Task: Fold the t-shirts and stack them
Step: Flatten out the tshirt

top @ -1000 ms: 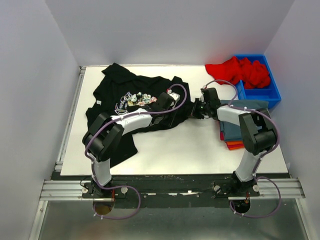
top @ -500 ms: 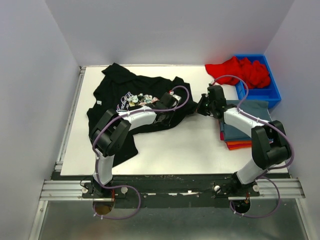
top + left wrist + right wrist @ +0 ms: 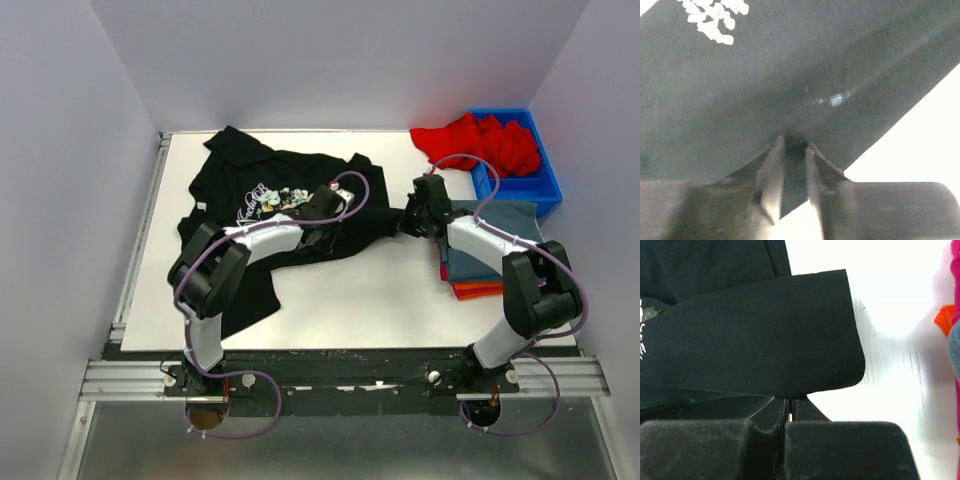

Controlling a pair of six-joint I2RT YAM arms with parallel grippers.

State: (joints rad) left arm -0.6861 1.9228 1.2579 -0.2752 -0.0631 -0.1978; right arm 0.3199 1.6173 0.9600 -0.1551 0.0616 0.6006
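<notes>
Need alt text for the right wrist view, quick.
The right jaws, almost shut, pinch the lower edge of a black t-shirt sleeve that fills the left of the frame above the white table. Blurred orange cloth shows at the right edge.

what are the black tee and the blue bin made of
Black tee: soft matte knit cloth, likely cotton; it drapes, wrinkles and has a stitched sleeve hem. Blue bin: seemingly rigid moulded plastic, smooth, with straight thin walls.
</notes>
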